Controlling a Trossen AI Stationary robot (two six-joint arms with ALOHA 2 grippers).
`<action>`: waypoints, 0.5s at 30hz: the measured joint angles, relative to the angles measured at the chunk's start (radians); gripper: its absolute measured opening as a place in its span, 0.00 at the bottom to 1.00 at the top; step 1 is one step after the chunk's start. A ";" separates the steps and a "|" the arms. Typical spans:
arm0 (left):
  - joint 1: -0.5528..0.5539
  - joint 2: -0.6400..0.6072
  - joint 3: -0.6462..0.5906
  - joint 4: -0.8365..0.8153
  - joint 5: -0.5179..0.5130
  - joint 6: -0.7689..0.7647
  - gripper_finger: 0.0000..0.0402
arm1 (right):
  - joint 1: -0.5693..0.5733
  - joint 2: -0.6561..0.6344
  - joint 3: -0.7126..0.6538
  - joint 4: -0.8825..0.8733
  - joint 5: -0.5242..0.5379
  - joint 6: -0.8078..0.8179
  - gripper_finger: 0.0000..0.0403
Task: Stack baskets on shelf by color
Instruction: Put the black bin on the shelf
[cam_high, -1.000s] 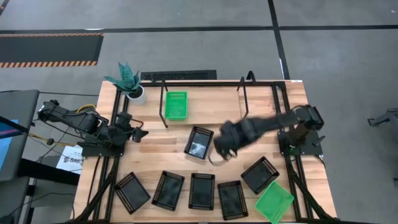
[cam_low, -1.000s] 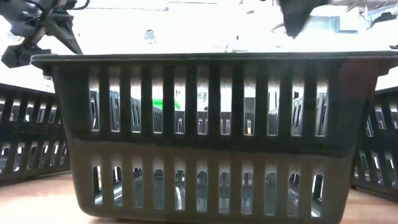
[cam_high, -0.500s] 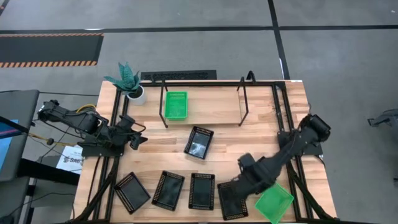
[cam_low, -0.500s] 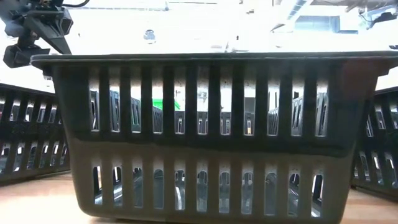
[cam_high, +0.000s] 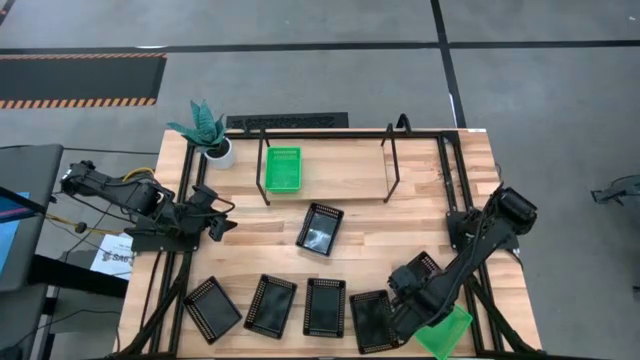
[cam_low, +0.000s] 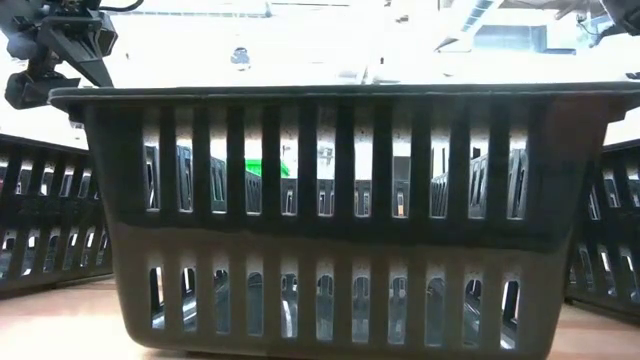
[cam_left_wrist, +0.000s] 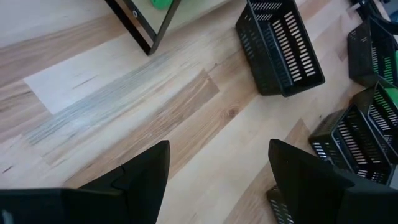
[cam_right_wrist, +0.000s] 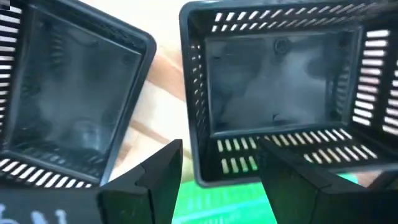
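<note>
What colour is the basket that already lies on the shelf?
Bright green. The basket on the shelf shows best in the high view.

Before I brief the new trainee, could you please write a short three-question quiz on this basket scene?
1. How many green baskets sit on the shelf?
2. True or false: the right gripper is above the table's near right corner, by a green basket.
3. The left gripper is: A) gripping a black basket, B) open, holding nothing, C) on the shelf.

Key: 1. One, the green basket on the shelf. 2. True. 3. B.
</note>
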 joint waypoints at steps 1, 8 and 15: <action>0.000 0.000 0.000 0.000 -0.001 -0.004 0.65 | 0.000 0.000 -0.014 0.025 -0.001 -0.002 0.56; 0.000 0.000 0.000 0.000 -0.018 -0.020 0.65 | -0.004 0.000 -0.089 0.144 -0.005 -0.026 0.56; 0.000 0.000 0.000 0.000 -0.036 -0.049 0.65 | -0.017 0.000 -0.119 0.145 -0.036 -0.059 0.45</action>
